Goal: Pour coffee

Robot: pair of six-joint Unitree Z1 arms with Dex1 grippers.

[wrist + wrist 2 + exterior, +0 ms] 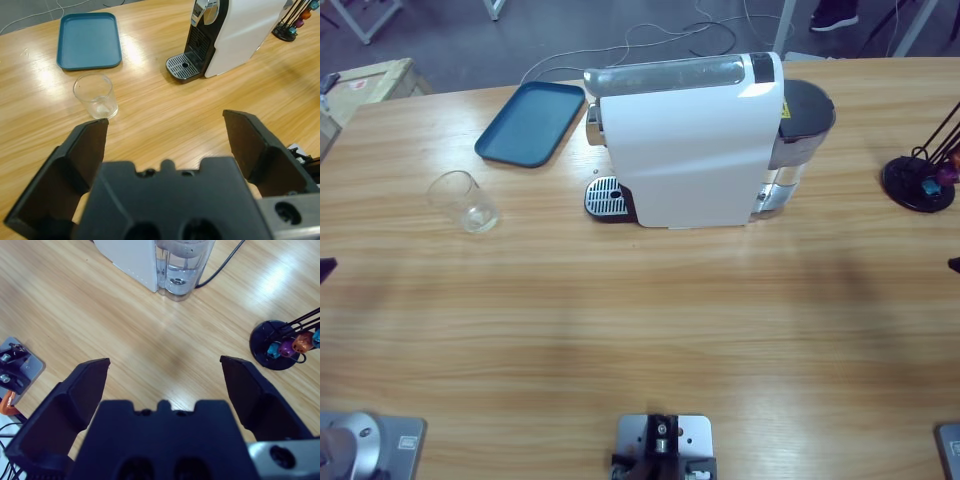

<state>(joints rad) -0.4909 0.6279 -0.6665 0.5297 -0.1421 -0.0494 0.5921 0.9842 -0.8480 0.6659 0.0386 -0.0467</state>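
Coffee: none certain yet; at most a faint pale film at the bottom of the glass [466, 201], standing upright on the table [640, 330] in front of tray [531, 122] and left of machine's drip grate [605, 196], apart from both. Glass not under the spout, so brewing or pouring judged not begun; earliest step, reach and grasp.

Left gripper [165, 125] released, jaws spread wide, empty, aimed toward the glass, hovering short of it. Right gripper [165, 362] likewise spread and empty, looking down on bare wood near the machine's water tank [182, 270] and the capsule stand [280, 347].

Next move, as a judgement: left arm forward and down, jaws either side of the glass wall, closing gently; thin clear glass likely slippery and easy to tip.

Nothing between gripper and glass. Tray just behind, machine [695, 140] to the side; a wide swing risks clipping the grate. Cable [220, 265] behind the tank out of the way.
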